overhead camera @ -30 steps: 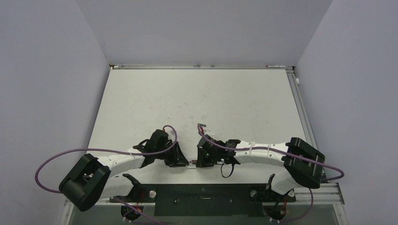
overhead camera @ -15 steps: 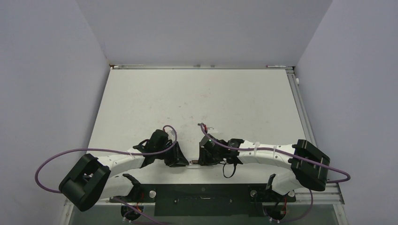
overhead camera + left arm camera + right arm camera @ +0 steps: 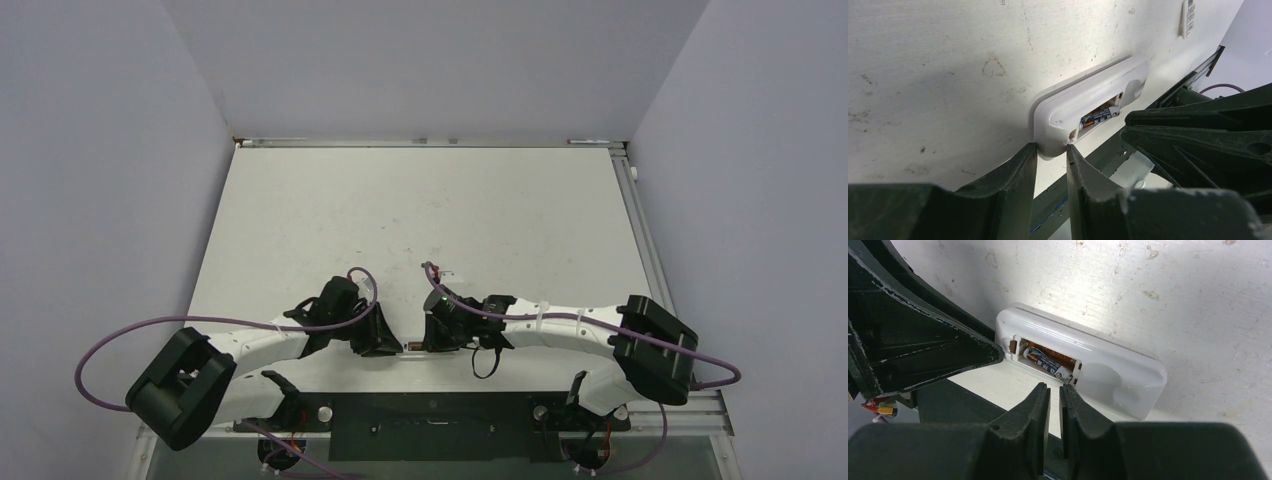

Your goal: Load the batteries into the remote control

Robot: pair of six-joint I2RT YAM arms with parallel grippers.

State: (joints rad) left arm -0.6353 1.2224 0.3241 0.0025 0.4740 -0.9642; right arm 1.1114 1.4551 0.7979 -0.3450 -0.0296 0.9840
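Observation:
The white remote control (image 3: 1083,357) lies at the table's near edge with its brownish recess open to view. One dark battery (image 3: 1050,365) with a blue and orange label lies in the recess; it also shows in the left wrist view (image 3: 1099,117). The second battery is not in view. My left gripper (image 3: 1051,150) is partly open at the rounded end of the remote (image 3: 1088,107). My right gripper (image 3: 1054,390) is slightly open and empty, its tips just in front of the recess, close to the battery's end. In the top view the left gripper (image 3: 385,345) and right gripper (image 3: 432,340) face each other.
A small white ribbed piece (image 3: 1188,15) lies on the table beyond the remote. The dark mounting rail (image 3: 430,410) runs just below the table's near edge. Grey walls (image 3: 100,200) enclose the white table (image 3: 420,210) on the left, the right and at the back.
The right arm's elbow has shifted slightly and its gripper has edged a little toward the remote. The left arm has not moved.

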